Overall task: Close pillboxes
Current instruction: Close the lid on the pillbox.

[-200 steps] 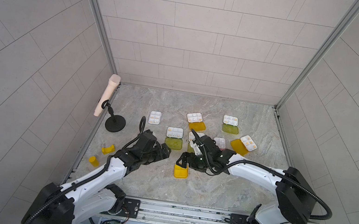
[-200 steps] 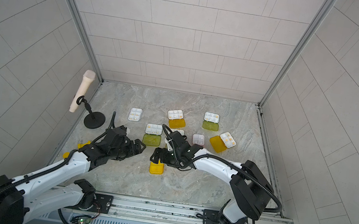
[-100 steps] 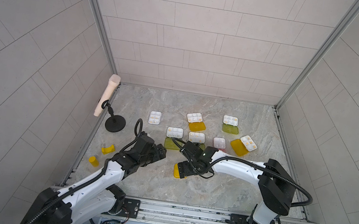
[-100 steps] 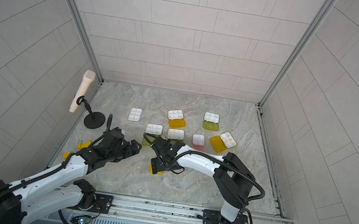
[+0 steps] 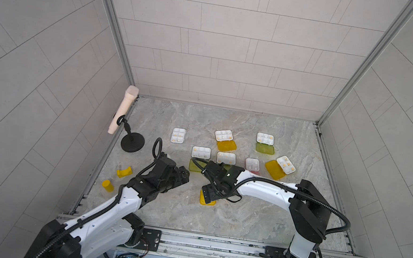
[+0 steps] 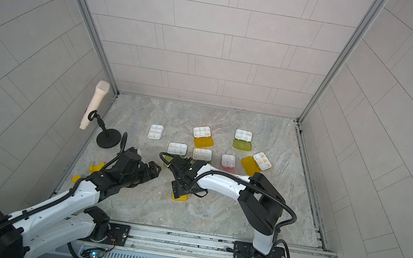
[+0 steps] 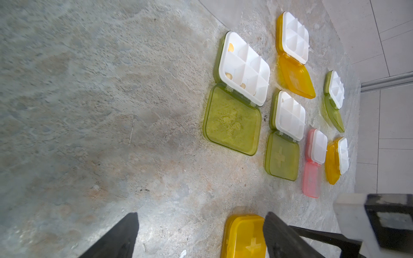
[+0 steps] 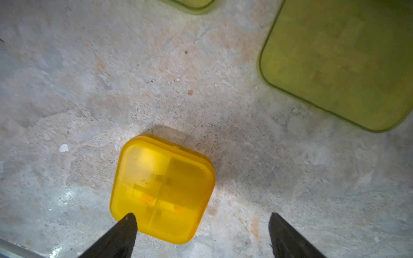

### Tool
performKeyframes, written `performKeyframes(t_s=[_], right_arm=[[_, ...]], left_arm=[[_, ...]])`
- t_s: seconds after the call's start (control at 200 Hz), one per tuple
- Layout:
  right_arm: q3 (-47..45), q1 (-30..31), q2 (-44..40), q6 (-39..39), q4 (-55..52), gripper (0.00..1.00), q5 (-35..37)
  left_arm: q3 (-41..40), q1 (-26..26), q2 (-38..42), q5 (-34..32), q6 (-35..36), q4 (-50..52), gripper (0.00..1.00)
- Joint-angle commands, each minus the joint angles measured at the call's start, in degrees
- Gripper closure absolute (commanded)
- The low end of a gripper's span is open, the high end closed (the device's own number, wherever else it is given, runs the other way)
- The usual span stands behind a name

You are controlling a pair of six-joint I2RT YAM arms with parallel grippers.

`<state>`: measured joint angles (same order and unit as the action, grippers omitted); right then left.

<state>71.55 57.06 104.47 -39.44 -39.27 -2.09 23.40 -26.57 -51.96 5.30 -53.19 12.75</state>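
Here, lower centre, right fingers (image 8: 121, 236) gape at the edge of the closed yellow pillbox (image 8: 162, 189); left fingers (image 7: 116, 239) gape over open surface (image 7: 89, 111).

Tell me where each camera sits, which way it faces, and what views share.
Top views: high in front, looking down on grey marble table; left arm, right arm show.
Left wrist: on left arm, facing open white-tray pillboxes; open left claw shows.
Right wrist: on right arm, looking down on closed yellow plastic pillbox; open right claw shows.
Shared: all four show that yellow pillbox.
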Motion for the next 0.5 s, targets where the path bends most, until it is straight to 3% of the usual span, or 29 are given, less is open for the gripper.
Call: performKeyframes(t_s=[0.0, 0.495], right_arm=[[-0.86, 0.42, 0.75, -0.48, -1.98, 0.07, 4.01], [-1.1, 0.94, 0.75, -1.09, -2.2, 0.07, 3.67]], left_arm=[[-0.81, 0.45, 0.12, -0.82, -0.78, -0.01, 0.08], [-0.72, 1.25, 0.9, 0.09, -0.47, 0.58, 0.08]])
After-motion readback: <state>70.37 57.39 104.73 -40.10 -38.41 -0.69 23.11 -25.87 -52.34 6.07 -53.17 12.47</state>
